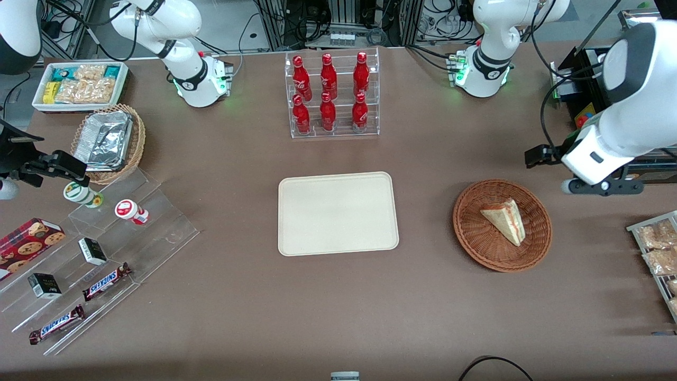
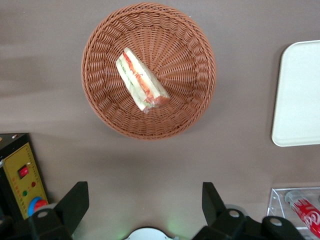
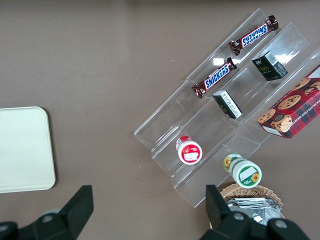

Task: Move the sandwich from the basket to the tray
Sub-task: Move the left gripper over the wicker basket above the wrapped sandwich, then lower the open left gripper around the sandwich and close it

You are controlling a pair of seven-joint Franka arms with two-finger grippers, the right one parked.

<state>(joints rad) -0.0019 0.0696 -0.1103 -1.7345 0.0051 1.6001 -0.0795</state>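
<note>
The sandwich (image 1: 505, 218) (image 2: 141, 80), a pale wedge with red and green filling along its edge, lies in the round reddish-brown basket (image 1: 476, 233) (image 2: 195, 100). The cream tray (image 1: 338, 214) (image 2: 300, 95) sits bare at the table's middle, beside the basket toward the parked arm's end. My gripper (image 1: 603, 187) (image 2: 144, 195) hovers high above the table, farther from the front camera than the basket and a little toward the working arm's end. It is open, with bare tabletop and part of a white arm base showing between its two dark fingers, well apart from the sandwich.
A clear rack of red bottles (image 1: 333, 95) stands farther from the front camera than the tray. A black box with a yellow panel (image 2: 20, 175) and a rack of snack packets (image 1: 658, 248) sit at the working arm's end. Clear stepped shelves (image 1: 106, 254) lie toward the parked arm's end.
</note>
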